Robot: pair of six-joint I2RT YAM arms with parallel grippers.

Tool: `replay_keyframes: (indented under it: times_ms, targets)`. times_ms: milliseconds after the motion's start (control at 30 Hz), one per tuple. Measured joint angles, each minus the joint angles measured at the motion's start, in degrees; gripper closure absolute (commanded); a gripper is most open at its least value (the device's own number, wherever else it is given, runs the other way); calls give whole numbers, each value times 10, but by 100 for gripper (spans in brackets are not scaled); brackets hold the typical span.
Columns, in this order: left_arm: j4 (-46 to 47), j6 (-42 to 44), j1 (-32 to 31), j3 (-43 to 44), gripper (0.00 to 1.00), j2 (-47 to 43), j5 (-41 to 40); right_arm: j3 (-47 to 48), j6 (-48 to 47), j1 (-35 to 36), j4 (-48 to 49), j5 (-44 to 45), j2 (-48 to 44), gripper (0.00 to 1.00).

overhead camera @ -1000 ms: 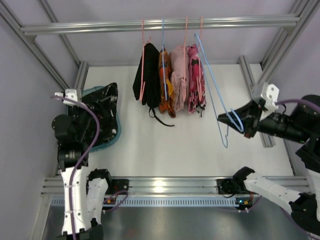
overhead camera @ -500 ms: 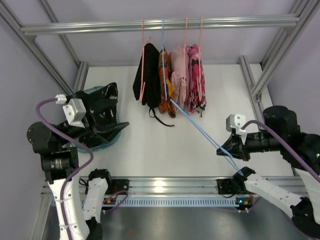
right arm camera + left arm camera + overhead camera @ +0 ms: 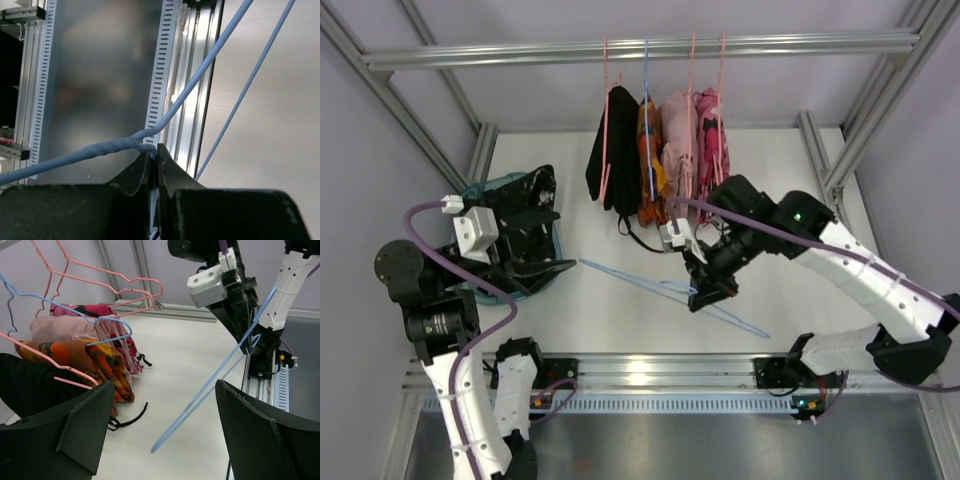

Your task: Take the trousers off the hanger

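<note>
Speckled black cloth trousers (image 3: 525, 222) are off any hanger, heaped in a teal plastic tub (image 3: 488, 185) at the left edge of the white desk (image 3: 620, 320). Plain black cloth trousers (image 3: 617, 150) hang on a pink wire hanger (image 3: 605, 120) from the aluminium rail (image 3: 520, 52), leftmost in the row, with thin black straps (image 3: 645, 240) dangling below. Next to them hang an orange patterned garment (image 3: 649, 165), then a pale pink garment (image 3: 676, 150) and a hot-pink patterned garment (image 3: 710, 160), all touching side by side. An empty light-blue wire hanger (image 3: 630, 278) slants over the middle of the desk in front of the row; can't tell if its low end touches the desk. The right claw (image 3: 154, 156) is clamped tight on the twisted neck of that blue hanger, arm reaching in from the right. The left claw (image 3: 162, 390) is beside the tub, spread wide, nothing between its fingers, pointing toward the hanging clothes and the blue hanger.
</note>
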Motion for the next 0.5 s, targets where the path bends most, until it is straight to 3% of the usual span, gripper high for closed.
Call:
replay_keyframes:
  times_ms: [300,500]
  targets:
    - [0,-8,-12,-49,14,28,7,173,14,6,15,-40,140,100]
    - [0,-4,-21,-80,15,43,8,195,36,15,25,-63,180,100]
